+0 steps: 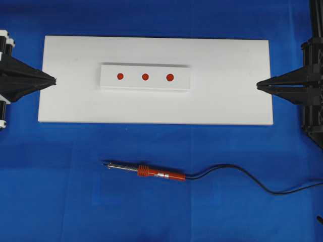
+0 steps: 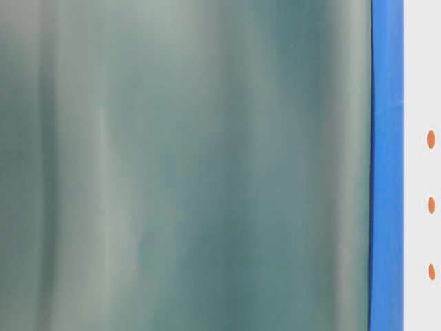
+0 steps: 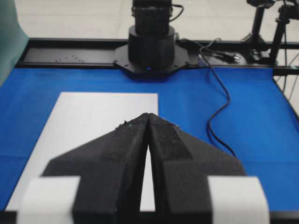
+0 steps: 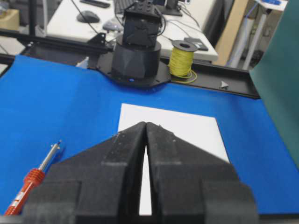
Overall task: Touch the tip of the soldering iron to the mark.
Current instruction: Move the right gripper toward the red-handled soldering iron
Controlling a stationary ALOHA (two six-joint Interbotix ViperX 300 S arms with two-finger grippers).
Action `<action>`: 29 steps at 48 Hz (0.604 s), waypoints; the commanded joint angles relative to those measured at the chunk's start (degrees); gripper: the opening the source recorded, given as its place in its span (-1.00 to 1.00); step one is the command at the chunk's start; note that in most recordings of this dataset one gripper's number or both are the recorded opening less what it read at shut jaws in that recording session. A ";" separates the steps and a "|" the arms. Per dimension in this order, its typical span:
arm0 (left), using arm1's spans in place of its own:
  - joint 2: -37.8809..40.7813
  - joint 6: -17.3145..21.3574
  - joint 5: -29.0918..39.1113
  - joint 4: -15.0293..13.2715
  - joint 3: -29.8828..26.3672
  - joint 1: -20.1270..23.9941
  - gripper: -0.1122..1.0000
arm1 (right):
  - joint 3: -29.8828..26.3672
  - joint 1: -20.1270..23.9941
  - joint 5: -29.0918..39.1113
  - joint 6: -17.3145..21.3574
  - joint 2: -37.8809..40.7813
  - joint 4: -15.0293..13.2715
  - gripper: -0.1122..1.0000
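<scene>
The soldering iron point(image 1: 151, 172) lies flat on the blue mat in front of the white board, its tip pointing left and its black cord point(image 1: 242, 176) trailing right. Its orange handle point(image 4: 28, 186) also shows at the lower left of the right wrist view. The mark point(image 1: 169, 77) is the right-end red dot on the white strip point(image 1: 145, 85). My left gripper point(image 1: 53, 79) point(image 3: 148, 115) is shut and empty at the board's left edge. My right gripper point(image 1: 258, 85) point(image 4: 146, 123) is shut and empty at the board's right edge. Both are far from the iron.
The strip sits on a large white board point(image 1: 227, 101) over the blue mat point(image 1: 50, 191). A blurred green sheet point(image 2: 186, 165) fills most of the table-level view. A yellow wire spool point(image 4: 183, 58) stands beyond the mat near the far arm base point(image 4: 138, 56).
</scene>
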 commanded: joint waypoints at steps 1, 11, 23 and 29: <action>0.26 -0.44 -0.62 0.00 -0.97 -0.18 -0.80 | -1.85 0.00 -0.18 0.53 0.18 0.35 -0.80; 0.26 -0.35 -0.62 0.00 -0.70 -0.18 -0.80 | -2.72 0.18 1.23 1.67 0.53 0.35 -0.91; 0.26 -0.35 -0.53 0.00 -0.26 -0.18 -0.80 | -3.69 1.76 1.23 4.66 1.93 0.44 -0.91; 0.26 -0.35 -0.62 0.00 0.00 -0.18 -0.80 | -5.01 3.96 1.23 5.36 4.75 0.35 -0.86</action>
